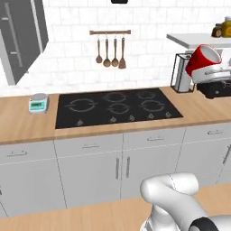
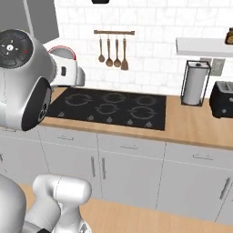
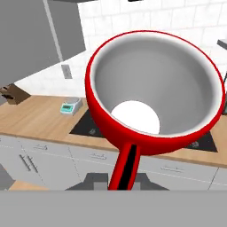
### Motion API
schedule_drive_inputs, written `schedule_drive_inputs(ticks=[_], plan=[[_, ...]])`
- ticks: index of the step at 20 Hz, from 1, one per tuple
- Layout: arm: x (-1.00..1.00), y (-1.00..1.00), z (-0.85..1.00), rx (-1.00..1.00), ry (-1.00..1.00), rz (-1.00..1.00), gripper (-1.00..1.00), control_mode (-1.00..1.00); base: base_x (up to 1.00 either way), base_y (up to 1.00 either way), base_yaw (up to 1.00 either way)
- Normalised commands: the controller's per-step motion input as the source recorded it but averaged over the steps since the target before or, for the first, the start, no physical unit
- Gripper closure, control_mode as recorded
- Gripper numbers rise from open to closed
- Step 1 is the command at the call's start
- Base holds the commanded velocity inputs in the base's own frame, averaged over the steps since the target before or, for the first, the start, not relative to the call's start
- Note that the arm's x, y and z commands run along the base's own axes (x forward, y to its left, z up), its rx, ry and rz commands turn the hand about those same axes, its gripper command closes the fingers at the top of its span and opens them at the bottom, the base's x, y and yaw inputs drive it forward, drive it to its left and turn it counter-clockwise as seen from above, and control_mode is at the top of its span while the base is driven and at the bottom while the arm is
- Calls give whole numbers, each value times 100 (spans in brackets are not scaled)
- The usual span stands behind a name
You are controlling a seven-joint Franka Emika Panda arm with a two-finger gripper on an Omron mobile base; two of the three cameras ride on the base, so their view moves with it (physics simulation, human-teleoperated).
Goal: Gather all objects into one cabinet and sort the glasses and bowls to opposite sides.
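Red cup [image 3: 155, 95] clamped in hand [image 3: 125, 174], fingers pinched together on cup's handle, white inside facing camera. Cup held aloft, tilted, above right end of counter [image 1: 22, 122] in left base view, in front of paper-towel holder [image 1: 181, 73]. Cooktop [image 1: 118, 107] mid-counter; small scale [image 1: 39, 103] near left end. Grey cabinet door [image 1: 20, 36] upper left.

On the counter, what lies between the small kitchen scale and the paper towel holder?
The black cooktop lies between the kitchen scale and the paper towel holder, with bare wood counter at either end. The left base view shows this best.
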Motion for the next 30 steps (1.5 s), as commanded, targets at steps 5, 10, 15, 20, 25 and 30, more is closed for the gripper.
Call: schedule_drive_inputs(ticks=[5, 10, 15, 20, 25, 30], plan=[[0, 0, 0, 0, 0, 0, 100, 100, -2, 100, 1], [0, 0, 0, 0, 0, 0, 100, 100, -82, 38, 3], [0, 0, 0, 0, 0, 0, 100, 100, -77, 64, 7], [0, 0, 0, 0, 0, 0, 100, 100, 10, 100, 0], [0, 0, 0, 0, 0, 0, 100, 100, 41, 100, 0], [0, 0, 0, 0, 0, 0, 100, 100, 27, 100, 0]])
